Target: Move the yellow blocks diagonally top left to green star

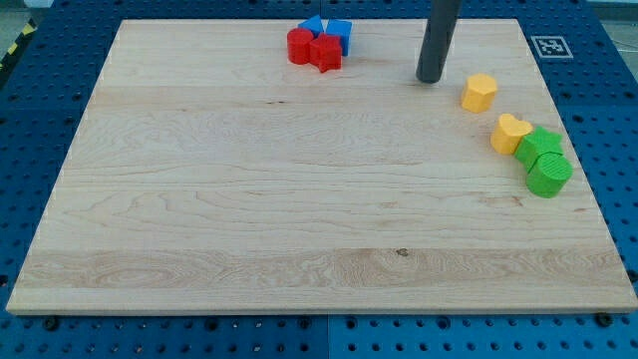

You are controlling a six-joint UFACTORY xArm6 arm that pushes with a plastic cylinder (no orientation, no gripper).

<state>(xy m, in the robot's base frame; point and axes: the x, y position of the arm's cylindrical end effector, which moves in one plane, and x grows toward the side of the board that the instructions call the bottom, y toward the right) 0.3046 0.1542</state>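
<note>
Two yellow blocks lie at the view's right: a yellow pentagon-like block (479,92) and, below and right of it, a yellow heart-shaped block (510,133). The heart touches a green star-like block (539,146), with a green round block (549,175) just below that. My tip (431,79) stands on the board left of and slightly above the upper yellow block, a short gap away, touching no block.
A cluster of two red blocks (299,46) (325,53) and two blue blocks (312,25) (340,32) sits at the view's top centre. The wooden board (249,199) lies on a blue perforated table; a marker tag (550,46) is at top right.
</note>
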